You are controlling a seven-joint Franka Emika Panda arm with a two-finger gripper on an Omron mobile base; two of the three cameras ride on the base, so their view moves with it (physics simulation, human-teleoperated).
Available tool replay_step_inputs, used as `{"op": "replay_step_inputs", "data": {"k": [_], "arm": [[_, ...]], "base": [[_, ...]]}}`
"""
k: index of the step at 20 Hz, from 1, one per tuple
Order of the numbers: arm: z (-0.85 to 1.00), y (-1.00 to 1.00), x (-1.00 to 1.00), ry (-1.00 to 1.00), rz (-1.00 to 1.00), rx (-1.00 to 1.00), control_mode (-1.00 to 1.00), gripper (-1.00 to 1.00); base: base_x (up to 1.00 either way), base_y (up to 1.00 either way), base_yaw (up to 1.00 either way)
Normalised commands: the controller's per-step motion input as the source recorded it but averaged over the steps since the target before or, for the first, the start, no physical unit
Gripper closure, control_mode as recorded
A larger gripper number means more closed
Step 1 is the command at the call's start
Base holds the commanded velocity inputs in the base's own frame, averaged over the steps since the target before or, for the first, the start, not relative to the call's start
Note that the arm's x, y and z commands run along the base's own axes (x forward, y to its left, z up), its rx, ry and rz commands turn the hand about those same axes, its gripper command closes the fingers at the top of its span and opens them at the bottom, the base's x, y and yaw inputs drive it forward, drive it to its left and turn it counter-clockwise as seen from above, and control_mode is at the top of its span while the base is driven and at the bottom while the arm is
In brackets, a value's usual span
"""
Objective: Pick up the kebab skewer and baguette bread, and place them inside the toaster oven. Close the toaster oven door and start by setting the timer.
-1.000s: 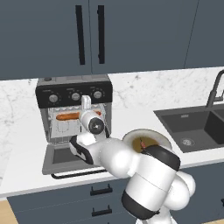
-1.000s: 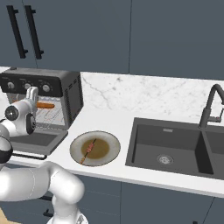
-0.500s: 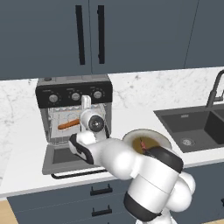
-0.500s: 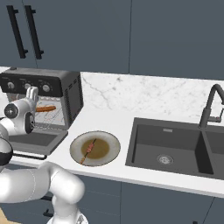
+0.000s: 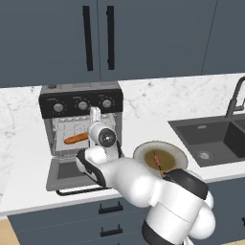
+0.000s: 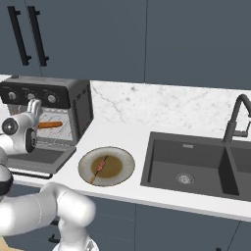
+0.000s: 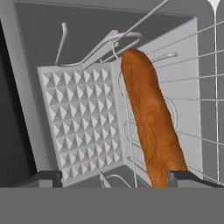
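The baguette bread (image 5: 76, 139) (image 6: 50, 124) lies on the wire rack inside the grey toaster oven (image 5: 79, 93) (image 6: 81, 105). The toaster oven door (image 5: 67, 174) (image 6: 41, 157) hangs flat open in front. At the oven mouth my gripper (image 5: 95, 115) (image 6: 34, 105) (image 7: 116, 177) stands open. In the hand view the baguette bread (image 7: 151, 118) runs away from me, its near end close to the right fingertip (image 7: 183, 177) and a wide gap to the left one. The kebab skewer (image 5: 157, 161) (image 6: 99, 168) rests on a round plate (image 5: 143, 150) (image 6: 122, 159) to the oven's right.
A dark sink (image 6: 196, 166) with a black faucet (image 6: 238, 117) lies to the right of the plate. Dark cabinets with bar handles (image 5: 98, 36) hang above the marble counter. The lowered door reaches to the counter's front edge.
The baguette bread has sunk from higher in the oven mouth onto the rack. The jaws have spread wider, and the hand stays in front of the oven.
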Motion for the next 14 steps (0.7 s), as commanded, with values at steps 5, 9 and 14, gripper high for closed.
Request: {"op": "replay_step_inputs", "data": {"k": [5, 9, 14], "arm": [[0.15, -0.16, -0.66, 0.13, 0.07, 0.0, -1.0, -1.0], [0.34, -0.2, -0.47, 0.31, 0.08, -0.01, -1.0, -1.0], [0.23, -0.06, -0.31, 0.45, 0.06, -0.09, -1.0, -1.0]], "base": [[0.0, 0.0, 0.0], [0.0, 0.0, 0.0], [0.0, 0.0, 0.0]]}}
